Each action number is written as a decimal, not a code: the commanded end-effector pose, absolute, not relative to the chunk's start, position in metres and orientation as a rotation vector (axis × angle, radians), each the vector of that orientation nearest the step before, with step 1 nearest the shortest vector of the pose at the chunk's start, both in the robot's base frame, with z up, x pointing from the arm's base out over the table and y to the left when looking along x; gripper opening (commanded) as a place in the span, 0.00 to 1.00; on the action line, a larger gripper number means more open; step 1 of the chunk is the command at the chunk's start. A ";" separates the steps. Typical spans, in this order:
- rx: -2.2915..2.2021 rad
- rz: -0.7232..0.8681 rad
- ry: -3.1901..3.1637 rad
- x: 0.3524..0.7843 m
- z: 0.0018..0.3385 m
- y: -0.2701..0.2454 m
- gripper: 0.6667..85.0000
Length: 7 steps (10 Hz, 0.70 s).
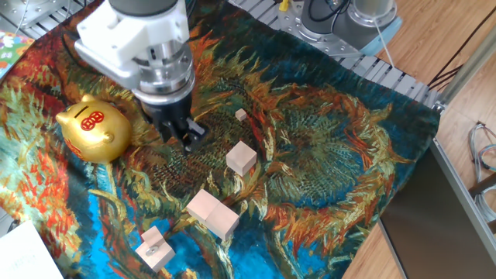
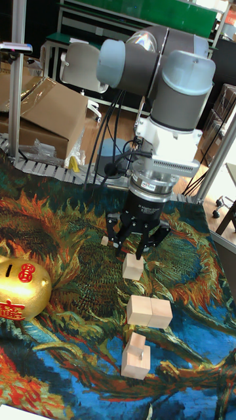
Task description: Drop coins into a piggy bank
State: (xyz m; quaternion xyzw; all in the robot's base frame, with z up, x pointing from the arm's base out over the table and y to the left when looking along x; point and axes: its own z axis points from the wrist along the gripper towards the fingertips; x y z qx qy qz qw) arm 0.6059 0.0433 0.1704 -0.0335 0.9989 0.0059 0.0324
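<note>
Gold piggy bank [image 2: 19, 289] half cut off, coins indiscernible.

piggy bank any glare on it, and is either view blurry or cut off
Fixed view: the shiny gold pig-shaped bank shows bright highlights on its top, sharp overall, the white arm housing cropped at the top edge. Tall fixed view: the bank is cut by the left edge, with softer sheen; the black two-finger hand looks sharp.

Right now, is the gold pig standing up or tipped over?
Standing up. The pig sits on the cloth with its coin slot on top in the tall view and its red emblem level.
</note>
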 end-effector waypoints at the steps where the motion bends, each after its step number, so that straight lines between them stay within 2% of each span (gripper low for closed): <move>1: -0.144 0.044 3.072 0.612 0.167 0.049 0.53; 6: -0.121 0.040 3.071 0.615 0.166 0.050 0.54; 7: -0.109 0.043 3.081 0.630 0.164 0.058 0.53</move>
